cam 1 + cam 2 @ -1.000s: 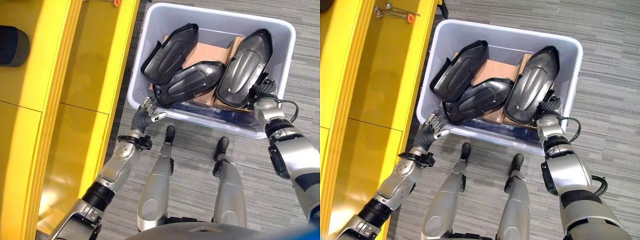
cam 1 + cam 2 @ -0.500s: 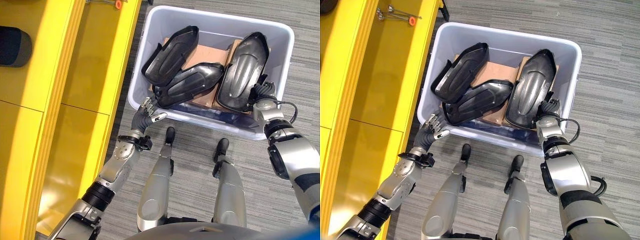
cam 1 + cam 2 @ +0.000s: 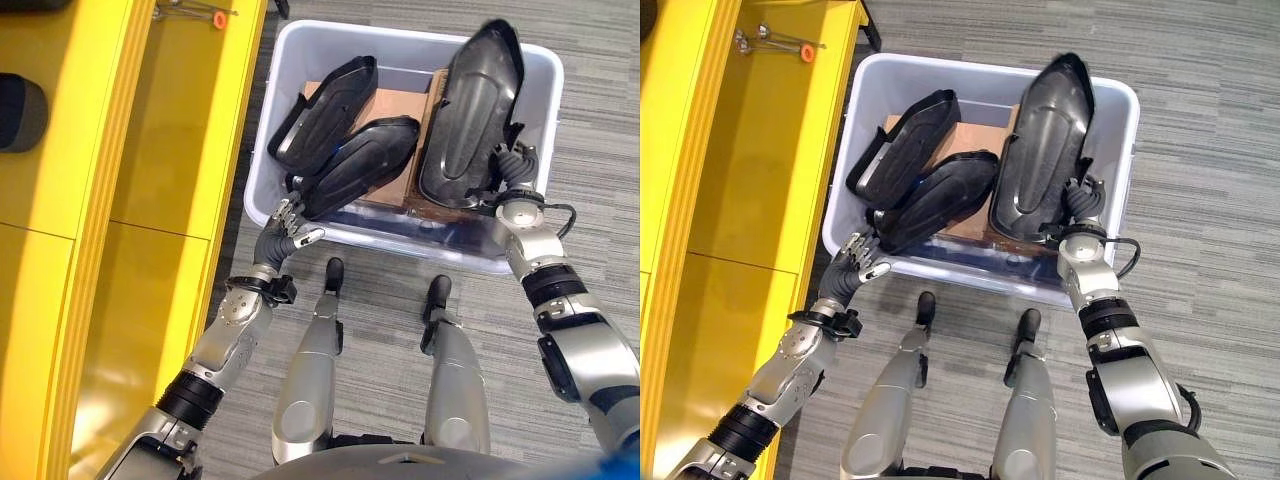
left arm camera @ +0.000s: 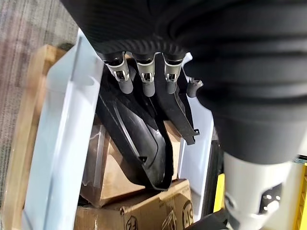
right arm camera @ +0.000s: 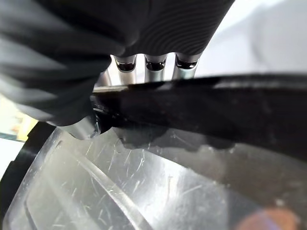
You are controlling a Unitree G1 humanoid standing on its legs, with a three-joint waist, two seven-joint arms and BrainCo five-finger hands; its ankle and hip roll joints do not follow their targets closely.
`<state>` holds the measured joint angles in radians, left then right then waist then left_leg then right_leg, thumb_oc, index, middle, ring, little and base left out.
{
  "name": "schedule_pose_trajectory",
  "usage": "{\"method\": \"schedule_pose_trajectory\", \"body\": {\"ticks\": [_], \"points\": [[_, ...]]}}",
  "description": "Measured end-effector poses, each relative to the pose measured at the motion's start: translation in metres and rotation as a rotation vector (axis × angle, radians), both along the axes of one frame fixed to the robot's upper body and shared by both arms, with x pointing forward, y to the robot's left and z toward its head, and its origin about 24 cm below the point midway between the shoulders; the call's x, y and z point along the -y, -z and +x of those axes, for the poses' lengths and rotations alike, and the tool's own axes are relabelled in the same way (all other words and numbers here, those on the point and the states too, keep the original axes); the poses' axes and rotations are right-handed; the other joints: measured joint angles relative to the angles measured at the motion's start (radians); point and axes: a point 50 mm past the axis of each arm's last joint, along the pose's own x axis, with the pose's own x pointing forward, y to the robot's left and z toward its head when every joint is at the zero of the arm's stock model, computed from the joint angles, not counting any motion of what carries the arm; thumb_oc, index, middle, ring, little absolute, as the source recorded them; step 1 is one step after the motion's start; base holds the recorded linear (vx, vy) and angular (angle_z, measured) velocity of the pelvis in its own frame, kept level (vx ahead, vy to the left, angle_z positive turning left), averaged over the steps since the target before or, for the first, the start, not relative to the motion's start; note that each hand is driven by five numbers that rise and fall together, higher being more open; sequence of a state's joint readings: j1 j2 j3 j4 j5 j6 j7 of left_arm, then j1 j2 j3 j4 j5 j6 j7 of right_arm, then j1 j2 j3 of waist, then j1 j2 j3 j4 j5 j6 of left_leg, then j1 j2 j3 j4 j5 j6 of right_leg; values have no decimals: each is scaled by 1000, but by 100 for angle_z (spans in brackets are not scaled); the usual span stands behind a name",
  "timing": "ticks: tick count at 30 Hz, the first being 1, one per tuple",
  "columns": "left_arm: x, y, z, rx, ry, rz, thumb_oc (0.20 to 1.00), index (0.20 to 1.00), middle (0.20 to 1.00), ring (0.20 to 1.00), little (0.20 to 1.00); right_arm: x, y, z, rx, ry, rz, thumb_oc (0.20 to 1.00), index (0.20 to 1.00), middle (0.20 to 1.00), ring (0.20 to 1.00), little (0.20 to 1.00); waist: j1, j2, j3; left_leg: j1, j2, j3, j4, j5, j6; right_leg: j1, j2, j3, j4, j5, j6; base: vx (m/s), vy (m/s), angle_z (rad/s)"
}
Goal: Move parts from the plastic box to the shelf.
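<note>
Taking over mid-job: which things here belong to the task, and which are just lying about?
Job: plastic box; three black parts, one in the right hand; yellow shelf; left hand at the box rim.
Lying about: cardboard under the parts; orange-tipped tool.

Left hand (image 3: 290,222) just left of centre, fingers relaxed and spread, forearm running down toward 7. Right hand (image 3: 1077,205) at about 2 o'clock, fingers curled over the edge of a black moulded part (image 3: 1040,150), thumb beneath, wrist bent upward, forearm extending down toward 5 o'clock.
</note>
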<state>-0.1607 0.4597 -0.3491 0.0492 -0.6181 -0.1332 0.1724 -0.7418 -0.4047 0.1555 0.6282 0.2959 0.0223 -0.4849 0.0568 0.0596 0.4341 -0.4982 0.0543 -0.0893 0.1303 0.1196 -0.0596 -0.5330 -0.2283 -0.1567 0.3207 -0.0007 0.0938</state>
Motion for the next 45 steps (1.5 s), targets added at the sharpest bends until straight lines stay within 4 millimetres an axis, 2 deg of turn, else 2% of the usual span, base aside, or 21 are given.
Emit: {"method": "schedule_pose_trajectory", "body": {"ticks": [4,5,10,14,18,22,24,26,32,36,37,40,41,42,43,44,45], "points": [[-1,1,0,-6,-5,2,1000,1000,1000,1000,1000,-20,-6,-8,75,-80,-43,200,200,200,200,200,-5,-21,2,26,7,3,-1,-8,1,22,7,2,0,-4,-5,-4,-35,-5],[-2,2,-1,-11,-6,3,1000,1000,1000,1000,1000,-29,-13,-13,124,-106,-53,200,200,200,200,200,-10,-33,-3,34,16,9,-1,-11,1,27,10,7,0,-7,-8,1,-45,-8],[-2,6,-4,-29,5,6,1000,1000,1000,1000,1000,-39,-19,-29,207,-164,-63,200,200,200,200,200,-13,-46,-3,68,22,15,-6,-15,0,59,16,7,-4,-10,-11,9,-39,-3],[-5,17,-13,-73,0,11,1000,1000,1000,1000,1000,-43,-12,-53,248,-233,-53,200,200,200,200,200,-19,-50,-5,128,29,23,-11,-29,0,115,20,9,-10,-20,-6,27,-47,-5],[-9,27,-21,-108,1,13,1000,1000,1000,1000,1000,-41,4,-63,208,-253,-78,200,200,200,200,200,-36,-65,-20,183,35,28,-39,-30,-1,165,29,12,-37,-21,-1,24,-34,-7],[-16,36,-30,-148,-13,18,1000,1000,1000,1000,1000,-39,9,-68,200,-265,-83,200,200,200,200,200,-46,-78,-49,230,50,51,-63,-35,-4,206,47,30,-80,-3,-6,19,-32,-17],[-17,39,-33,-162,-15,18,1000,1000,1000,1000,1000,-39,8,-69,206,-272,-83,200,200,200,200,200,-51,-76,-55,255,54,55,-75,-36,-4,232,52,30,-99,1,-5,24,-43,-12],[-22,42,-36,-169,-42,18,1000,1000,1000,1000,1000,-40,13,-79,201,-308,-82,200,200,200,200,200,-57,-71,-70,310,58,64,-99,-35,-4,285,58,31,-126,2,-4,37,-56,-8],[-43,60,-60,-238,-145,-3,1000,1000,1000,1000,1000,-37,44,-100,86,-406,-37,200,200,200,200,200,-67,-55,-188,468,90,83,-152,-58,-13,441,89,27,-186,-9,-7,40,-121,-8],[-43,70,-72,-280,-162,-7,1000,1000,1000,1000,1000,-41,45,-100,79,-451,-12,200,200,200,200,200,-66,-41,-244,490,120,78,-163,-58,-14,471,118,3,-198,-17,-19,-22,-165,8],[-43,75,-77,-299,-185,-28,1000,1000,1000,1000,1000,-45,45,-100,77,-468,-4,200,200,200,200,200,-53,-36,-251,492,129,70,-159,-50,-18,484,132,-3,-204,-18,-25,-94,-220,23],[-34,87,-86,-355,-195,-74,1000,1000,1000,1000,1000,-62,43,-98,84,-553,6,200,200,200,200,200,-7,-17,-262,471,176,28,-160,-52,18,498,190,-36,-210,-29,-53,-39,-108,34],[-32,90,-89,-369,-197,-85,1000,1000,1000,1000,1000,-63,43,-98,82,-567,3,200,200,200,200,200,-1,-12,-263,460,186,12,-162,-57,68,508,200,-61,-211,-38,-67,-51,-26,64],[-30,90,-89,-373,-189,-84,1000,1000,1000,1000,1000,-63,43,-98,82,-568,0,200,200,200,200,200,8,-12,-263,451,193,17,-164,-79,107,510,202,-81,-205,-45,-78,-94,-9,82],[-30,90,-89,-374,-183,-79,1000,1000,1000,1000,1000,-62,41,-98,85,-569,-7,200,200,200,200,200,14,-14,-264,441,198,28,-167,-120,109,509,198,-105,-200,-53,-90,-93,-9,86],[-30,90,-88,-373,-177,-72,1000,1000,1000,1000,1000,-62,39,-97,92,-569,-13,200,200,200,200,200,18,-14,-262,425,201,40,-160,-151,137,505,191,-124,-183,-62,-106,-84,25,89],[-30,90,-86,-375,-176,-72,1000,1000,1000,1000,1000,-61,39,-97,94,-563,-18,200,200,200,200,200,10,-37,-253,424,212,88,-142,-162,153,507,162,-170,-181,-61,-134,-45,58,94]]}}
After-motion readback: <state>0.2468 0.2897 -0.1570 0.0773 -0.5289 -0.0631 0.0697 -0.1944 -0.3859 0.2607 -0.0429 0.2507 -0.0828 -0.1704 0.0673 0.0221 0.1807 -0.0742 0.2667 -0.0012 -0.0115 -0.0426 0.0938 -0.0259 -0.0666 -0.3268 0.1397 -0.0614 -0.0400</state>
